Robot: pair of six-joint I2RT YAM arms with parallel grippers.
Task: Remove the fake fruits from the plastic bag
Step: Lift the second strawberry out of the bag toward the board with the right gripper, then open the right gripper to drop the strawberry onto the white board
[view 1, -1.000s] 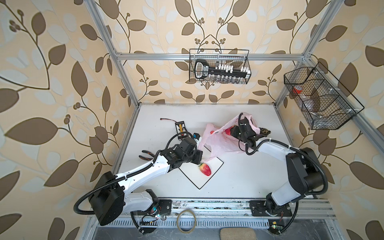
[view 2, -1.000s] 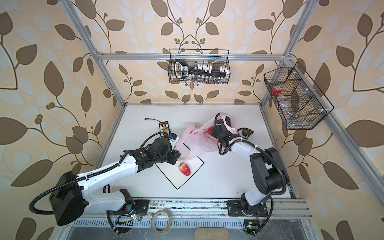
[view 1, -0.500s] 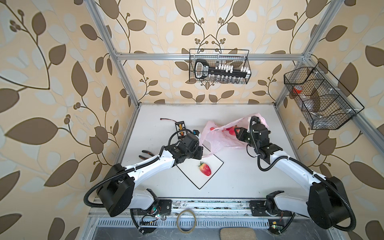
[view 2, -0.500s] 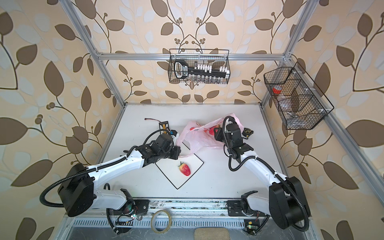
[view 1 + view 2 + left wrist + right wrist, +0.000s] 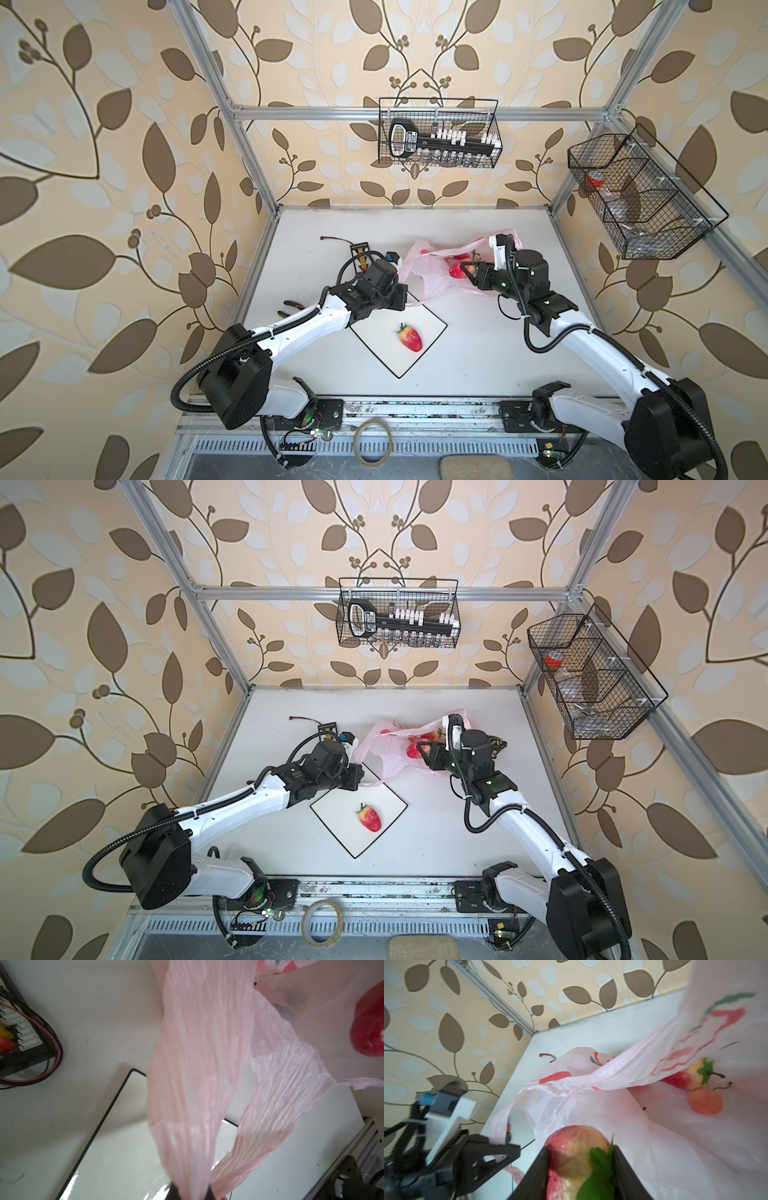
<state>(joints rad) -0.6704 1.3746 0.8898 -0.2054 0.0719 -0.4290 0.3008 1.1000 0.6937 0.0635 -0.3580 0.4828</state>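
At the mouth of the plastic bag (image 5: 432, 266), toward the back of the table (image 5: 478, 353), the right gripper (image 5: 579, 1149) is clamped on 1 fake fruit (image 5: 571, 1138). This red-and-yellow strawberry-like piece is pinched between both fingers (image 5: 535, 1172) with its green top toward the wrist, so its long axis runs roughly along the fingers.

The left gripper (image 5: 190, 1192) is clenched on 1 loop handle (image 5: 197, 1064) of the bag, holding the thin film stretched over the far corner of the white plate (image 5: 380, 332). Deeper in the bag lie at least 2 more pieces: another strawberry-like fruit (image 5: 689, 1078) and a round orange ball (image 5: 705, 1101) just beside it (others may be hidden under the folded film). 1 fruit (image 5: 410, 337) lies on the plate, clear of the bag.

In both top views the plate sits to the near-left of the held fruit, between the 2 arms, and the stretched handle lies on that same side. The right arm therefore likely needs to draw back out of the mouth first, then swing across toward the plate.
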